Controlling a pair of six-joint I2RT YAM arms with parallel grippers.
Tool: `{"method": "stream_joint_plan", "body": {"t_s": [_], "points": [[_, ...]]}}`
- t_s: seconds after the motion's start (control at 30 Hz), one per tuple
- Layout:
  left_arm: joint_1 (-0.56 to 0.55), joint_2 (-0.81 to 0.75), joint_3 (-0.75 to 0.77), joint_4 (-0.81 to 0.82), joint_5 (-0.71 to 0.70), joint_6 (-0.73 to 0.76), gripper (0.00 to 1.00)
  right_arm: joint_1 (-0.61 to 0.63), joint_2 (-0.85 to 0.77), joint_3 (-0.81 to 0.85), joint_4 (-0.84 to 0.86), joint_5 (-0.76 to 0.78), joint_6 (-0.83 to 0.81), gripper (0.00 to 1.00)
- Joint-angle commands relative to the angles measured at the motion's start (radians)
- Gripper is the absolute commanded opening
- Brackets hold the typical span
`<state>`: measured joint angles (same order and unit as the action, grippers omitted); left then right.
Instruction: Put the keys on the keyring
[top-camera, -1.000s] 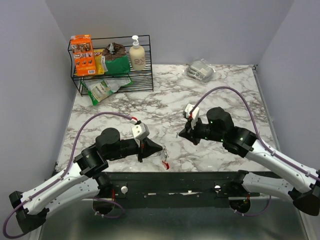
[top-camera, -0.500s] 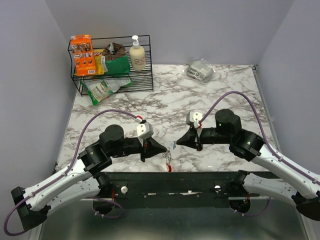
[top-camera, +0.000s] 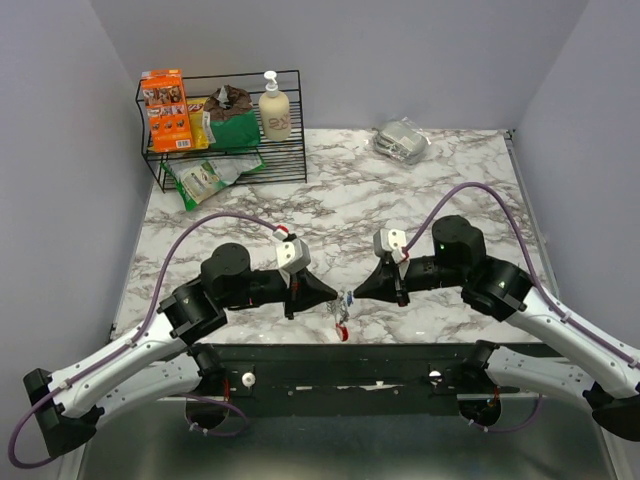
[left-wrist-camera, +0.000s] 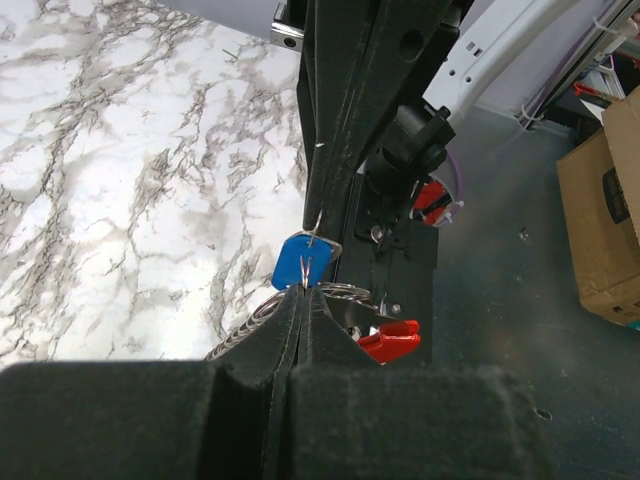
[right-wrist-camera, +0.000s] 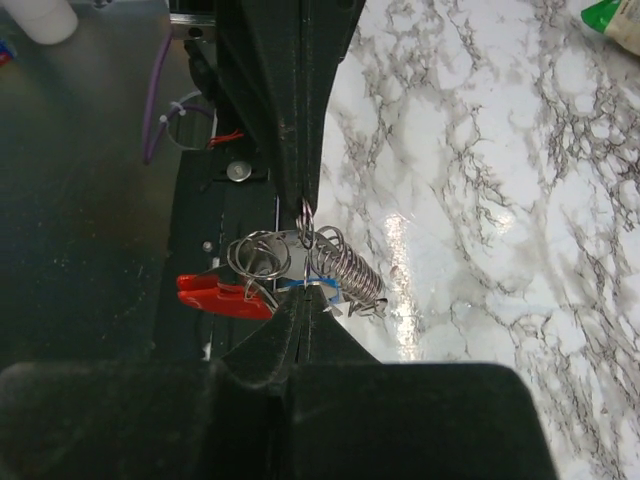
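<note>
Both arms lean in high over the near edge of the marbled surface (top-camera: 450, 190), tips nearly nose to nose. The left end effector (top-camera: 329, 293) is pressed together on the keyring (left-wrist-camera: 345, 292), gripping it at one of its thin wire rings. The chain (right-wrist-camera: 345, 265) loops off to one side, and the red clip (left-wrist-camera: 390, 343) dangles on the other, over the dark frame (top-camera: 400, 360) below the edge.

The right end effector (top-camera: 358, 291) is closed too, and as far as I can see it pinches the blue-headed key (left-wrist-camera: 300, 268). From its own wrist camera only a thin blue sliver shows at the fingertips; the rest is buried behind the coiled chain and the black fingers.

From overhead the whole bundle is a small glinting knot between the two tips, with just the red clip readable beneath it. Whether the key's hole sits on a ring is too fine to make out, and I cannot tell if any other key hangs in the tangle. Each wrist view is half filled by its own blurred fingers, with the other arm's fingers cutting in from the top. A wire rack (top-camera: 225, 150) of packets stands at the far left corner.
</note>
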<state>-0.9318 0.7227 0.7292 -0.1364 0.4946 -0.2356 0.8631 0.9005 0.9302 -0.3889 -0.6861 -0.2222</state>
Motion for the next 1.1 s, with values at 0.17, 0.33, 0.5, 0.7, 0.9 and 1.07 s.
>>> {"method": "stream_joint_plan", "body": {"t_s": [0.17, 0.33, 0.5, 0.7, 0.9, 1.07], "points": [[-0.005, 0.030, 0.053, 0.034, 0.048, 0.005, 0.00, 0.007, 0.012, 0.045, -0.064, -0.081, -0.039, 0.00], [-0.005, 0.040, 0.061, 0.032, 0.056, -0.002, 0.00, 0.007, 0.034, 0.051, -0.073, -0.078, -0.039, 0.00], [-0.006, 0.047, 0.061, 0.038, 0.065, -0.010, 0.00, 0.005, 0.055, 0.056, -0.071, -0.060, -0.037, 0.00], [-0.006, 0.043, 0.053, 0.037, 0.070, -0.018, 0.00, 0.007, 0.046, 0.064, -0.062, -0.041, -0.034, 0.00], [-0.004, 0.037, 0.045, 0.031, 0.067, -0.018, 0.00, 0.005, 0.048, 0.071, -0.062, -0.039, -0.028, 0.00], [-0.006, 0.035, 0.042, 0.027, 0.070, -0.021, 0.00, 0.005, 0.069, 0.073, -0.061, -0.021, -0.022, 0.00]]}}
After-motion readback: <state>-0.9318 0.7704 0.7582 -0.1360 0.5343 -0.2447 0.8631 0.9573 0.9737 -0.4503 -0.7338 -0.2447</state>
